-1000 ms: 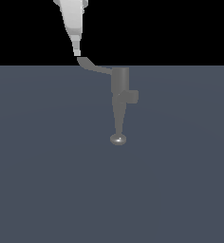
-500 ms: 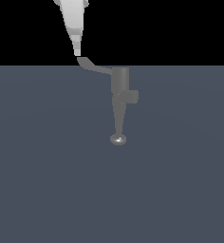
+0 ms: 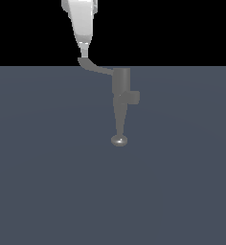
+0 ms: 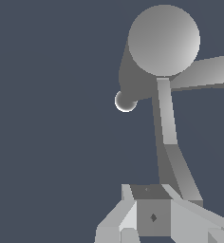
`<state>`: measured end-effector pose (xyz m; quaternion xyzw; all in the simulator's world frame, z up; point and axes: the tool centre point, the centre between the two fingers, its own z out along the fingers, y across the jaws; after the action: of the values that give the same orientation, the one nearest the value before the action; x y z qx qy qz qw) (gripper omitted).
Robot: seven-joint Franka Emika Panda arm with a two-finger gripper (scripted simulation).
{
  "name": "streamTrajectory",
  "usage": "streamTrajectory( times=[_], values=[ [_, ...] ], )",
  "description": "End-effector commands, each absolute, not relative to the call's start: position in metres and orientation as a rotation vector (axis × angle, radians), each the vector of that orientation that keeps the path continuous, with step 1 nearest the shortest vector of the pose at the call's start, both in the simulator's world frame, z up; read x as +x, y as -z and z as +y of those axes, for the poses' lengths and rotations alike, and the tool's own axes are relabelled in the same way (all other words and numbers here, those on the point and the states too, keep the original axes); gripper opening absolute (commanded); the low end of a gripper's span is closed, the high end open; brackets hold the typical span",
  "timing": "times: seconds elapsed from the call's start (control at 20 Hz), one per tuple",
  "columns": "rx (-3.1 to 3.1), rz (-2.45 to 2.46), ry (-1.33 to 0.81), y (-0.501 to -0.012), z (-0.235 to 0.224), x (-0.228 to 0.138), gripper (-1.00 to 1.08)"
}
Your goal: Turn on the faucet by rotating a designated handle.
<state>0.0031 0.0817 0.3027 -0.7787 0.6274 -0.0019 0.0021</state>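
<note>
Beside faucet [image 3: 121, 91], fingers [image 3: 84, 49] touching handle [image 3: 93, 66] tip

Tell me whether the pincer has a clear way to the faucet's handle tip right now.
Probably yes: the pincer hangs at the handle paddle tip, with nothing between them; actual contact can't be confirmed. The faucet body stands aside.

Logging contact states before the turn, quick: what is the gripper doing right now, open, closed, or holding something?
Gripper: at the paddle tip of the handle of the faucet; whether it is open or closed on it cannot be told.
</note>
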Motion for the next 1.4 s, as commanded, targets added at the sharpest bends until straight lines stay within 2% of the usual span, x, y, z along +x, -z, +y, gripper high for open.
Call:
streamTrajectory(
  times=[0.0,0.9,1.0,1.35],
  values=[
    [-2.443,1.971,0.004,-0.302,0.079,-0.004,-1.0],
    [-2.443,1.975,0.0,-0.3,0.064,-0.056,-1.0],
    [-2.442,1.967,0.009,-0.302,0.068,-0.052,-1.0],
    [-2.442,1.969,0.006,-0.302,0.044,-0.067,-1.0]
  ],
)
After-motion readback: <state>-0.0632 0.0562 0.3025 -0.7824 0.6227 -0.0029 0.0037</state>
